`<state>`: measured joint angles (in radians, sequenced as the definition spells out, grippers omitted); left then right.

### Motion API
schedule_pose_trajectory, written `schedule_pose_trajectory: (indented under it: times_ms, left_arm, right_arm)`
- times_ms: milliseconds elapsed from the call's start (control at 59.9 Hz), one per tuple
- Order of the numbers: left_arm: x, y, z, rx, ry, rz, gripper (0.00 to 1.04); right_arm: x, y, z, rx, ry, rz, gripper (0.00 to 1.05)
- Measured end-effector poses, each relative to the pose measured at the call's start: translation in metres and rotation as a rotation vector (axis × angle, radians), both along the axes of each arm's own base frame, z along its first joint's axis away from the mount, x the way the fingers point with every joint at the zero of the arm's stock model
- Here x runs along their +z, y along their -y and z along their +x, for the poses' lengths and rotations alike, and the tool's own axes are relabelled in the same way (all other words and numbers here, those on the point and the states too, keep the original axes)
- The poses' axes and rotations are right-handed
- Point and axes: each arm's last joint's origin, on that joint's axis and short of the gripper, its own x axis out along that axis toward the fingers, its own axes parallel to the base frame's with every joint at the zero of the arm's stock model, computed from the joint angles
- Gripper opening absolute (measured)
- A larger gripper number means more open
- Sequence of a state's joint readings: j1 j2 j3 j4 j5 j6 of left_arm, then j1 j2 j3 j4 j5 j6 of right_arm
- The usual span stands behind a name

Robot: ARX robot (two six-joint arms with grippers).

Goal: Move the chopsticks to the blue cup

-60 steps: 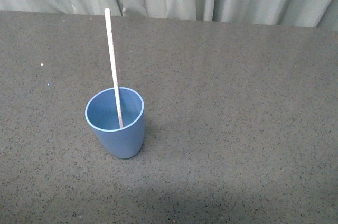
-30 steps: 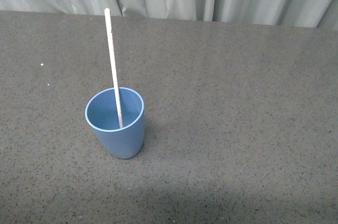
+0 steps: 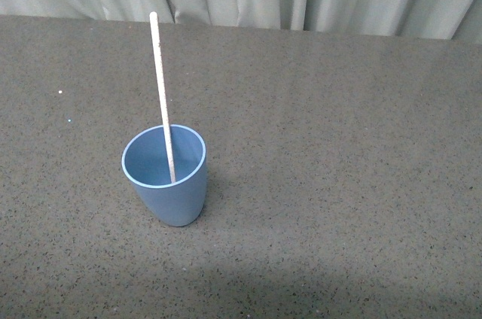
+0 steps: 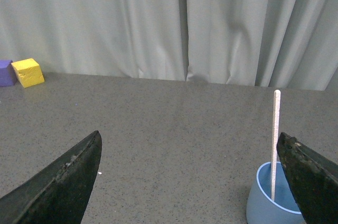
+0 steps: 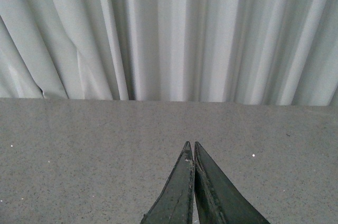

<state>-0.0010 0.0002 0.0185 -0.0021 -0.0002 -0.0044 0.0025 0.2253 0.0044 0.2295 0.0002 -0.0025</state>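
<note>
Pale cream wooden chopstick [image 3: 161, 93] standing in the light blue plastic tumbler [image 3: 167, 183] on the dark speckled tabletop [image 3: 339, 168].

The stick's lower end rests inside the cup; its shaft leans slightly and rises well above the paler rim. The left gripper [image 4: 193, 182] has its dark fingers spread wide, nothing between them, with the cup well beyond and below them. The right gripper [image 5: 193, 182] has its fingers pressed together and empty. A yellow block [image 4: 27, 72] and a purple block [image 4: 6, 72] sit touching by the grey curtain [image 4: 158, 23].
</note>
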Motion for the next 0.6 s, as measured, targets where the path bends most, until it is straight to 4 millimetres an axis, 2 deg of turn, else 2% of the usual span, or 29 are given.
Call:
schedule_pose_trajectory:
  times_ms: [451,601]
  left_arm:
    - [0.000,0.000,0.000,0.000,0.000,0.000,0.98]
    - [0.000,0.000,0.000,0.000,0.000,0.000,0.98]
  right_arm:
    - [-0.003,0.000,-0.014,0.002,-0.006,-0.001,0.01]
    - [-0.003,0.000,-0.014,0.002,-0.006,-0.001,0.28]
